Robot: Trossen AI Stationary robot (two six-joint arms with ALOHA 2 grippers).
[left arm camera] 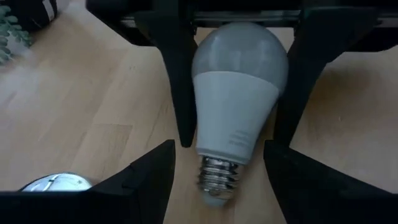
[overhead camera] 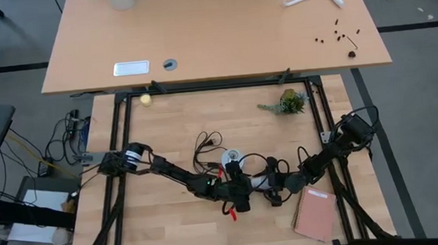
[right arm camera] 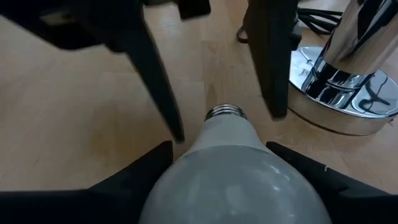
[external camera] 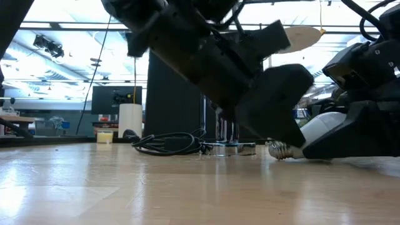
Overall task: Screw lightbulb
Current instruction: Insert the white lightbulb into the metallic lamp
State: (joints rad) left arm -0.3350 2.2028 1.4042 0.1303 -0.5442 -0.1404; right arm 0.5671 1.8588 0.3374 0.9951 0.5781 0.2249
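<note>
The lightbulb [left arm camera: 235,102] is held by the right tool just over the wooden worktop [overhead camera: 173,133], near the middle, with its screw base [right arm camera: 225,112] pointing towards the silver socket disc [right arm camera: 339,93] just beside it. The left tool [left arm camera: 219,168] faces the base end, its fingers parted either side of the bulb. The right tool [right arm camera: 219,163] grips the rounded end.

A white lightbulb [left arm camera: 236,93] with a grey ribbed base is held by the right gripper over pale wood table [overhead camera: 166,134]; beside it, a shiny silver socket disc [right arm camera: 342,93].
</note>
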